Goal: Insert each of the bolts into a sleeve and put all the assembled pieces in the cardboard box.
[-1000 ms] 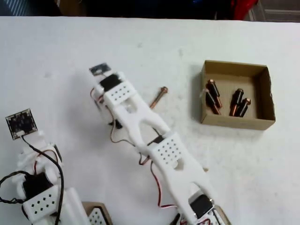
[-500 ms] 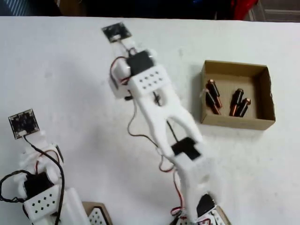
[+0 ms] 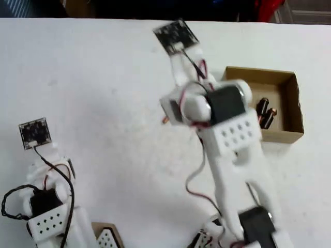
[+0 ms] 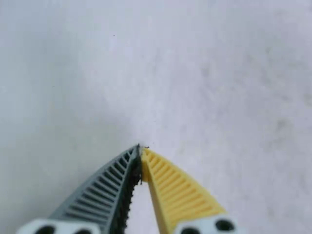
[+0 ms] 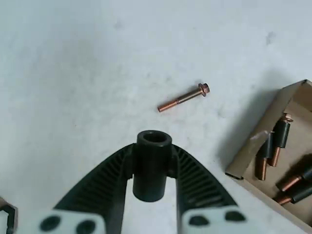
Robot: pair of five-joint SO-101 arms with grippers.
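The right tool (image 5: 152,149) is clamped on a black sleeve (image 5: 151,170), held upright with its bore open toward the wrist camera. That hold, I judge, keeps the hole free for a bolt to go in.

The one loose bolt (image 5: 184,97) lies flat on the tabletop (image 4: 195,73) beyond the sleeve. It is apart from the sleeve and near a corner of the box (image 3: 279,135), but outside it.

In the high view the right arm runs up the middle of the frame, its wrist overlapping the box's left side. The box sits at the right of the frame, with finished pieces (image 3: 264,112) lying inside.

The left tool (image 4: 141,152) has its fingers pressed together on nothing and hangs over the tabletop. The left arm is at the lower left of the high view, well apart from the bolt.

By my reading this is the last pair to join. The sleeve is ready, but the bolt has no holder yet, so the left tool would have to open and fetch it. The bolt is thin and lies flat, so it may roll or slip when pinched.
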